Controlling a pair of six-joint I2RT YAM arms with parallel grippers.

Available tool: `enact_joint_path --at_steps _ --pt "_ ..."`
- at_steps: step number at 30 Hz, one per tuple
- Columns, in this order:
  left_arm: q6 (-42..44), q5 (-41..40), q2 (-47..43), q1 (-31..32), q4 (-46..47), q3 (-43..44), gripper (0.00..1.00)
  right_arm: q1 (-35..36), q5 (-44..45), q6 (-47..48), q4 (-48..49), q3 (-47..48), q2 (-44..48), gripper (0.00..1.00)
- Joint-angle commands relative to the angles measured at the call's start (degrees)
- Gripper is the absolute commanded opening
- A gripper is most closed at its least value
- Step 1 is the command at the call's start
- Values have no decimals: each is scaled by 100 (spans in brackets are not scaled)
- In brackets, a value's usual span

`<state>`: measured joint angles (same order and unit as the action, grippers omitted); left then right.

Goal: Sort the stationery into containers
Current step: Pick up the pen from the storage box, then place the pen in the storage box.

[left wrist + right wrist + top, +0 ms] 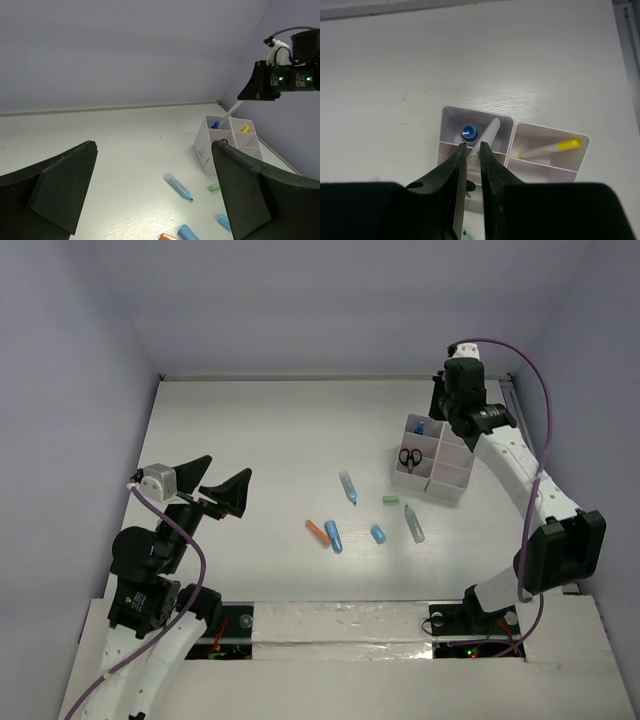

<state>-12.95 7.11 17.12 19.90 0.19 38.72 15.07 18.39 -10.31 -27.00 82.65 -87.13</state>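
A thin white pen is pinched in the narrowed right claw, its free end pointed into the compartment of the containers directly below, beside a blue-capped bottle. Scissors and a yellow-tipped pen are already boxed just under that claw, so the sorting is judged partly done. Six small pieces, among them a mint eraser, are left loose on the table between the claws, and the left claw is spread wide, empty.

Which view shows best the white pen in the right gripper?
The right wrist view: the white pen is clamped in the right gripper, at the compartment with the blue-capped bottle. The left wrist view shows the pen small, far; in the top view the arm hides it.
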Motion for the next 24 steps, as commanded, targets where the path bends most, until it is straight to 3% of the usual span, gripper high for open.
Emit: enact_joint_path --at_steps 1,12,24 --pt "-50 80 -34 31 307 136 99 40 -37 -59 160 5 556 0" --pt "-58 106 1 31 333 127 99 40 208 -147 64 -91 1023 0" --pt "-58 115 107 31 351 118 99 -12 525 -323 37 -794 1365 0"
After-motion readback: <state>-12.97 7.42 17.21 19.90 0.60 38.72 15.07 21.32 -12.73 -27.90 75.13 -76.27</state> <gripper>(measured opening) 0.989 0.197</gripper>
